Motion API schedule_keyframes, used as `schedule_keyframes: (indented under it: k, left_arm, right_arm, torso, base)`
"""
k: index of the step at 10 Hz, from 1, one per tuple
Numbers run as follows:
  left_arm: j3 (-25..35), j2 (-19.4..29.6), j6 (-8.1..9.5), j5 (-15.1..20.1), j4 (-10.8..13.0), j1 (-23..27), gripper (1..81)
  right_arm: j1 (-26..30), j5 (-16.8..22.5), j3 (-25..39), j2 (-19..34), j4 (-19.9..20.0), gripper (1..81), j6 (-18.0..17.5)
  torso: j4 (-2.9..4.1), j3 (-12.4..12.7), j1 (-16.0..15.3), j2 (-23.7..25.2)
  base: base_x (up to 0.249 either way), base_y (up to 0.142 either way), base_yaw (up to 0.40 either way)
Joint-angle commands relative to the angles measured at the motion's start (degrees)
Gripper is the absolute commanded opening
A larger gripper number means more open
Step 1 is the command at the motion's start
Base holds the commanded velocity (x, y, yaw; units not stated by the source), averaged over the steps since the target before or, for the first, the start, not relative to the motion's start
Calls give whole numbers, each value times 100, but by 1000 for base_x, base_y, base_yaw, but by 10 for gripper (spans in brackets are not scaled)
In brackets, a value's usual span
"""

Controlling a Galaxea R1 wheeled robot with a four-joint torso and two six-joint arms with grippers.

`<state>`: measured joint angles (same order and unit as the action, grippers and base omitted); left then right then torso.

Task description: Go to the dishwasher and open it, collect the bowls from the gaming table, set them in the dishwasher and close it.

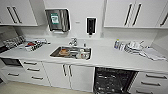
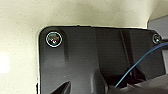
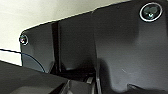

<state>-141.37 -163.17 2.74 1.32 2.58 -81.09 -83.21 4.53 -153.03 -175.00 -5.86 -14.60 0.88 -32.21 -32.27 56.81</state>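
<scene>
The dishwasher (image 1: 113,80) gapes open at my five o'clock, under the counter (image 1: 107,58); my pincers' state I cannot tell.

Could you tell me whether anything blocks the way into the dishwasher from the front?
Nothing visible does. The dishwasher stands open under the counter, right of the sink; its dark racks show, with nothing seen in front of the opening.

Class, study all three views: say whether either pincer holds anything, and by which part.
It cannot be told: the wrist views show no fingers or held object. The head view shows the dishwasher open under the counter.
</scene>
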Motion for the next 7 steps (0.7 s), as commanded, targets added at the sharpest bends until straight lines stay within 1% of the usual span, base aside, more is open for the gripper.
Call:
schedule_keyframes:
  k: [1, 2, 4, 7]
  left_arm:
    - [31, 65, -46, 352, -12, 203, 811]
    - [31, 65, -46, 352, -12, 203, 811]
    - [31, 30, -46, 343, -4, 203, 811]
    - [-22, -32, -63, 352, -12, 203, 811]
  right_arm:
    - [212, 373, 55, -38, -46, 811, 1]
    - [213, 346, 29, -56, -46, 811, 1]
    - [221, 338, 20, -56, -46, 811, -7]
    - [266, 338, 2, -64, -38, 811, -7]
  torso:
    - [0, 339, 350, -544]
    - [0, 81, 446, -689]
    - [0, 201, 719, -1102]
    - [0, 195, 1112, -1705]
  base:
    - [0, 0, 0]
    - [0, 0, 0]
    - [0, 0, 0]
    - [0, 0, 0]
